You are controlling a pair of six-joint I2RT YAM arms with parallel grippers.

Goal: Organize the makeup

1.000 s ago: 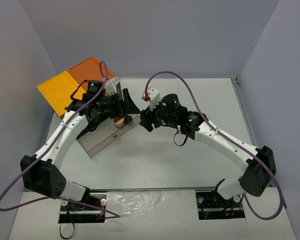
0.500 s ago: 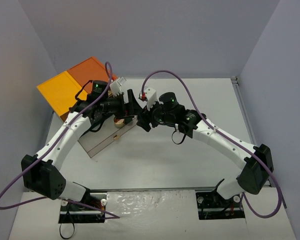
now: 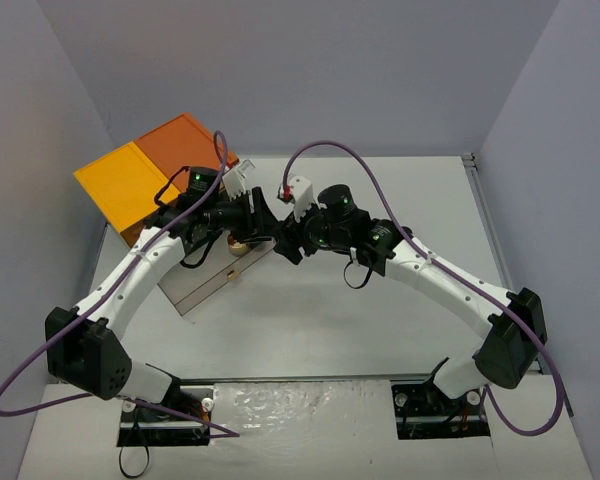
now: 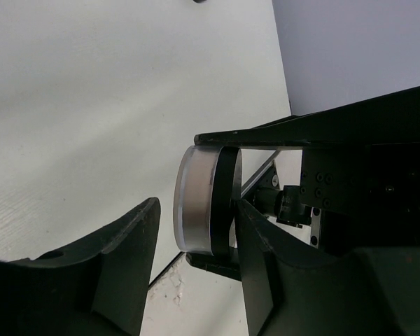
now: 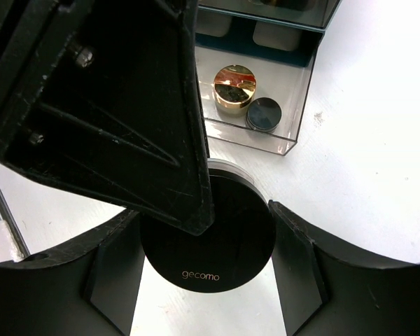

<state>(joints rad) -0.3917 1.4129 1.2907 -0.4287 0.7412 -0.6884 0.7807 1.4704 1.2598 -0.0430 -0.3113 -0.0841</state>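
Where both arms [image 3: 140, 265] [image 3: 450, 285] meet, right jaws clasping compact [image 5: 208, 245]

A cabinet [image 3: 145, 172] with an orange-and-yellow top stands at the far left corner of the white desk [image 3: 380, 320], its clear drawer [image 3: 198, 285] pulled out.
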